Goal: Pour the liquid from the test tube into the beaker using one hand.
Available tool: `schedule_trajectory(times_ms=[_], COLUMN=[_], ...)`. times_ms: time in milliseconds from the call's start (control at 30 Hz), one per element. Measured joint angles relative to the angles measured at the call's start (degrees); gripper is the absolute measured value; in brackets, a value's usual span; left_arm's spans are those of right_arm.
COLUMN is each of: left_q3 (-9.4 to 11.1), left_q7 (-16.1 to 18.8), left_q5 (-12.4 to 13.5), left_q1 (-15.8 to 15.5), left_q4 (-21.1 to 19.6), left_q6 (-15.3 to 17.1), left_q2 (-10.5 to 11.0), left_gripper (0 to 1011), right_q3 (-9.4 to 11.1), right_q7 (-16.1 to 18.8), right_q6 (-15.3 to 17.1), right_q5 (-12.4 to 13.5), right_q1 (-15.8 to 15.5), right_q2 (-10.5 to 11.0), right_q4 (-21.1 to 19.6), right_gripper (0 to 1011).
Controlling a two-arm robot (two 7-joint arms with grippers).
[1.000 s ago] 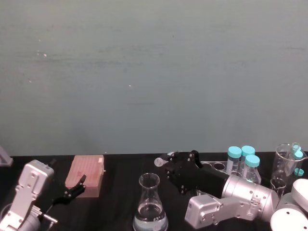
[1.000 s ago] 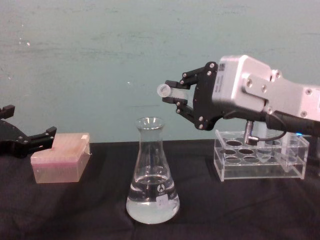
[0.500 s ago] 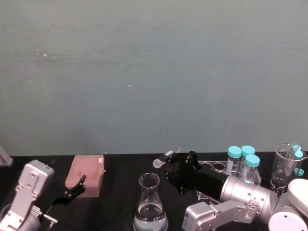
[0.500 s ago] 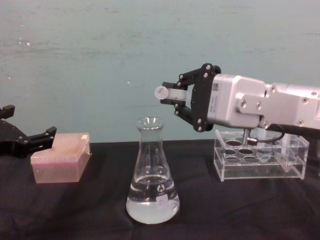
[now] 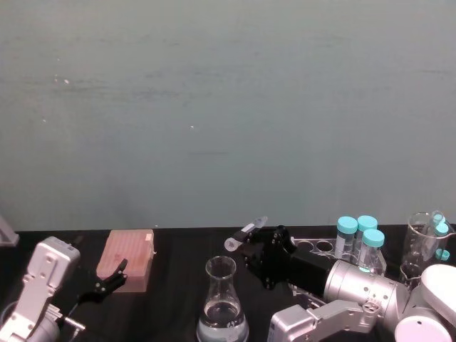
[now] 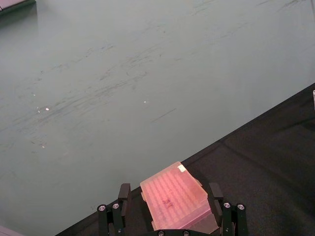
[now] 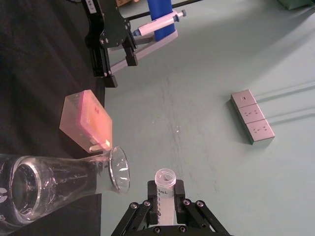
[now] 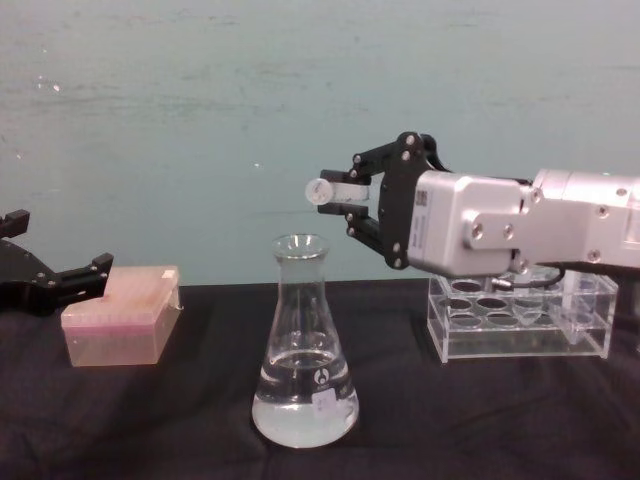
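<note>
Chest view: my right end effector [image 8: 345, 195] clamps the test tube [image 8: 325, 188] nearly level, rim above the beaker [image 8: 303, 350] mouth, so the pour lands inside (left end effector [image 6: 169, 191] parked, spread, near pink box [image 8: 120, 315]).

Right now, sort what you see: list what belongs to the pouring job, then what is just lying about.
Job in hand:
- test tube, held nearly level, near the beaker's mouth
- right gripper, shut on it
- beaker, standing on the table

Lying about:
- pink box
- acrylic rack
- teal-capped tubes
- left gripper, open, parked by the pink box
</note>
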Motion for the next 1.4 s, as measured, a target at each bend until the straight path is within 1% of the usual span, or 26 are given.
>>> schedule_trajectory(times_ms=[533,1167,1400], left_q3=[0.00,0.00,0.00], left_q7=[0.00,0.00,0.00], left_q5=[0.00,0.00,0.00], left_q1=[0.00,0.00,0.00], left_q4=[0.00,0.00,0.00], left_q6=[0.00,0.00,0.00], left_q2=[0.00,0.00,0.00], left_gripper=[1000,1000,1000], right_q3=[-1.66,-3.88,-4.52], right_q7=[-1.52,-5.66,-6.65], right_q6=[1.33,1.48,1.45], right_q5=[-2.31,-6.60,-7.46], right_q1=[1.27,2.78,3.12], right_q2=[-0.19,0.37,0.59], right_q4=[1.08,1.89,2.14], right_gripper=[190,190,190])
